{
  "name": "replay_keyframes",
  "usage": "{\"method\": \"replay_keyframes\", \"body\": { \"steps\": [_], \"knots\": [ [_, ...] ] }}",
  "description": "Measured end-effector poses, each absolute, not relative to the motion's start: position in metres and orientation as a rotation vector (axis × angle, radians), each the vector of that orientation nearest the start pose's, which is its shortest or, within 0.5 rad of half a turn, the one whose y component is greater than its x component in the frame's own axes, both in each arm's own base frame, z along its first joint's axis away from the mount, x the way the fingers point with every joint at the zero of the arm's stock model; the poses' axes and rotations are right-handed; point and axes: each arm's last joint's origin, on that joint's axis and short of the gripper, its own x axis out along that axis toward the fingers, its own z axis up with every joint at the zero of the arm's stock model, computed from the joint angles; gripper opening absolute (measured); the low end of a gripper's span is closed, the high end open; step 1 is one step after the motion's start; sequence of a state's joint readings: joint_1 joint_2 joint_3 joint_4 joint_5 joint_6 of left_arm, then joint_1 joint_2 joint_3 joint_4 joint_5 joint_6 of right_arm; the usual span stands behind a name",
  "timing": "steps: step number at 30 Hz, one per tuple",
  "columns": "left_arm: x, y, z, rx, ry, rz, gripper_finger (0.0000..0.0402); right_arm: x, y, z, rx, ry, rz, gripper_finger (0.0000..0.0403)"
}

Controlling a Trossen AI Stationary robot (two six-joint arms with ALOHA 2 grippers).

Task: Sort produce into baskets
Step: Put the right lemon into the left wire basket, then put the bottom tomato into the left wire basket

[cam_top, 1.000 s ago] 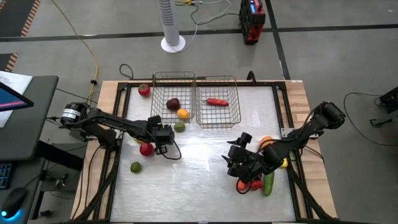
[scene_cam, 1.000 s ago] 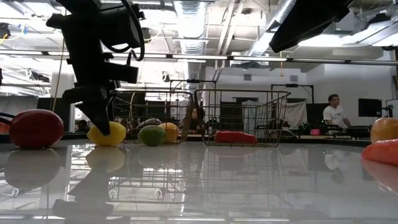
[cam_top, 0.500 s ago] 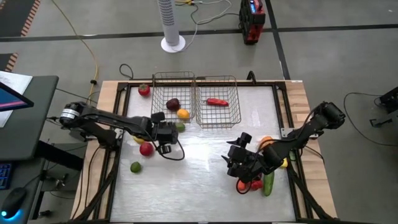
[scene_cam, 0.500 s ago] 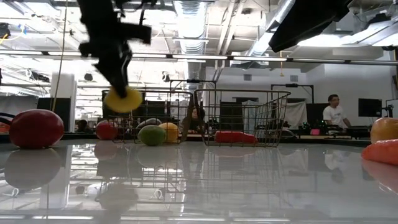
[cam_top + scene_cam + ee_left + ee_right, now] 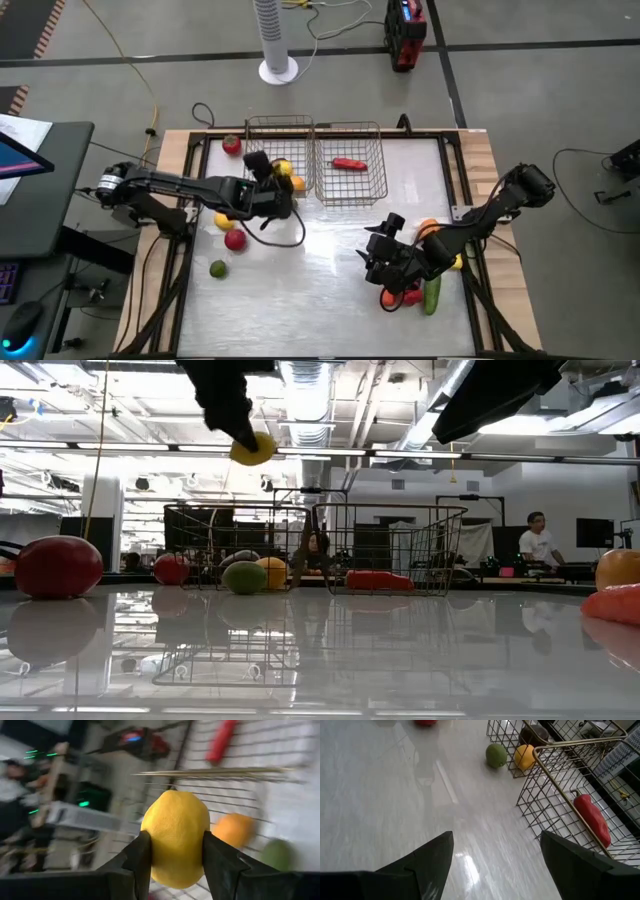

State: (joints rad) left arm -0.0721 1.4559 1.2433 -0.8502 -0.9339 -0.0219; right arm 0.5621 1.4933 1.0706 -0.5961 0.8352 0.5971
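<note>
My left gripper (image 5: 277,172) is shut on a yellow lemon (image 5: 175,837) and holds it high over the near wall of the left wire basket (image 5: 262,128). The lemon also shows in the low view (image 5: 252,450). An orange (image 5: 296,183) lies in that basket. The right wire basket (image 5: 378,160) holds a red chili (image 5: 349,164). My right gripper (image 5: 375,262) is open and empty above the table's right part, beside a cucumber (image 5: 432,295), an orange (image 5: 428,228) and red pieces (image 5: 402,297). My left gripper pinches the lemon by its two opposite sides (image 5: 149,845) between its two fingers (image 5: 220,862). The fingers come from above, slanting down (image 5: 228,405), and the lemon sits at their free ends. It is lifted clear of the table and the basket.
On the table's left lie a red apple (image 5: 235,240), a yellow piece (image 5: 224,221), a green lime (image 5: 217,268) and a red piece (image 5: 231,145) at the far left. A green lime (image 5: 496,756) rests against the left basket's near wall. A person sits beyond the table (image 5: 538,540).
My left gripper has risen from the table with the lemon and gone toward the far edge, to the left basket. The lemon, resting on the table a second ago, is now lifted well clear, above the basket's rim.
</note>
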Motion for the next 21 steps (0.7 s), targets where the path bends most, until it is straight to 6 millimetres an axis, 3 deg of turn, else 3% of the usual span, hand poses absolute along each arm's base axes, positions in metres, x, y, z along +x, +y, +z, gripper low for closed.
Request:
{"method": "replay_keyframes", "body": {
  "steps": [4,9,12,16,21],
  "knots": [
    [0.284,0.025,0.297,0.433,0.963,0.855,0.0161,0.26,0.138,0.247,-0.095,0.662,-0.459,0.0324],
    [0.281,0.05,0.295,0.337,1.007,0.863,0.0253,0.26,0.138,0.247,-0.116,0.666,-0.452,0.0324],
    [0.278,0.054,0.294,0.325,1.056,0.808,0.0294,0.259,0.137,0.249,-0.167,0.686,-0.44,0.0324],
    [0.273,0.035,0.301,0.294,1.15,0.642,0.0311,0.252,0.132,0.281,-0.205,0.701,-0.448,0.0324],
    [0.264,-0.009,0.307,0.2,1.223,0.457,0.0304,0.24,0.127,0.331,-0.247,0.594,-0.455,0.0324]
  ]
}}
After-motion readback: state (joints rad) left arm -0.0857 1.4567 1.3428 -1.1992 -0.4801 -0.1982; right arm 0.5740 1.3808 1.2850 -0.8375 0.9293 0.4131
